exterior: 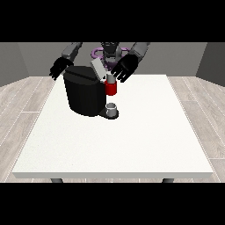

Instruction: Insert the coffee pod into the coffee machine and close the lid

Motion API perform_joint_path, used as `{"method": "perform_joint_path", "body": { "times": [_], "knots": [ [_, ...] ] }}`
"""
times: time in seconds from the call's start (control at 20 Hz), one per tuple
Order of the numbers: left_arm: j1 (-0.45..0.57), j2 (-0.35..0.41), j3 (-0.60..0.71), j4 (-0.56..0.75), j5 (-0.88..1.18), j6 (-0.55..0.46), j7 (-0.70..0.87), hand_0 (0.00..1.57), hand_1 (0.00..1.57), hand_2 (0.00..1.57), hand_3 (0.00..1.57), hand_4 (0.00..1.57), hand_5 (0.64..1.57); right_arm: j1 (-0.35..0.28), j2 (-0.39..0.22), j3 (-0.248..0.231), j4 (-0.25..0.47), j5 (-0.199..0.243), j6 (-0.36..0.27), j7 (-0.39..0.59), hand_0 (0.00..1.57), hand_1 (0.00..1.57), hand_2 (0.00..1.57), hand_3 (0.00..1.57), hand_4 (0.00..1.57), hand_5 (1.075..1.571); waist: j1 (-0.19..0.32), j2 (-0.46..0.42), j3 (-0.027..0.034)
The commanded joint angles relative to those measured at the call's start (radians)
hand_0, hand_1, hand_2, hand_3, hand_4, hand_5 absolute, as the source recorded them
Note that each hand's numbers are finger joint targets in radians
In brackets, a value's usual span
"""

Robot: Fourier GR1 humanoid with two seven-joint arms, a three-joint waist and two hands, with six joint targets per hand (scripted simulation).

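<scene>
A black coffee machine [84, 94] stands on the white table [118, 145], left of centre near the back. Its grey lid [98, 68] is tilted up and open. At the machine's front sits a red holder [111, 88] with a grey pod top [111, 78] showing in it. A small grey cup [112, 108] rests on the machine's base below. The hand at the view's right [125, 68] hovers just above and behind the red holder, fingers spread and straight. The hand at the view's left [59, 67] hangs beside the machine's back left corner, fingers relaxed, holding nothing.
The table's front and right parts stretch wide towards the camera. Wooden floor surrounds the table, with grey walls behind the robot.
</scene>
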Motion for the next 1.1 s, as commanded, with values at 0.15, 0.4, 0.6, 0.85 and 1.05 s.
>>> {"method": "perform_joint_path", "body": {
  "times": [0.15, 0.4, 0.6, 0.85, 1.05],
  "knots": [
    [-0.017, -0.004, 0.002, 0.015, -0.011, 0.005, -0.012, 1.19, 1.19, 1.27, 1.20, 0.51, 1.571, 0.002, 0.035, 0.024, -0.034, 0.015, -0.032, 0.009, 0.00, 0.00, 0.00, 0.00, 0.50, 1.571, -0.016, 0.009, -0.0001],
    [-0.017, 0.018, 0.013, 0.028, -0.023, 0.018, 0.003, 1.18, 1.18, 1.25, 1.19, 0.49, 1.571, 0.046, 0.035, 0.039, -0.025, 0.025, -0.012, -0.062, 0.00, 0.00, 0.00, 0.00, 0.51, 1.571, -0.024, 0.037, 0.0000],
    [0.023, -0.043, -0.016, 0.024, -0.033, 0.010, 0.005, 1.24, 1.24, 1.28, 1.20, 0.49, 1.571, 0.004, 0.015, 0.013, -0.024, 0.017, -0.028, 0.013, 0.00, 0.00, 0.00, 0.00, 0.44, 1.571, 0.015, -0.017, -0.0001],
    [-0.010, 0.010, 0.004, 0.016, -0.017, -0.044, -0.032, 1.22, 1.22, 1.25, 1.15, 0.47, 1.571, -0.014, -0.013, -0.046, 0.014, -0.025, -0.001, -0.053, 0.00, 0.00, 0.00, 0.00, 0.43, 1.571, 0.023, 0.044, 0.0001],
    [0.026, -0.015, -0.010, 0.028, -0.040, -0.015, -0.021, 1.16, 1.16, 1.19, 1.06, 0.46, 1.571, 0.032, 0.019, 0.002, -0.011, -0.004, -0.013, -0.025, 0.00, 0.00, 0.00, 0.00, 0.45, 1.571, 0.007, 0.006, -0.0001]
  ]
}}
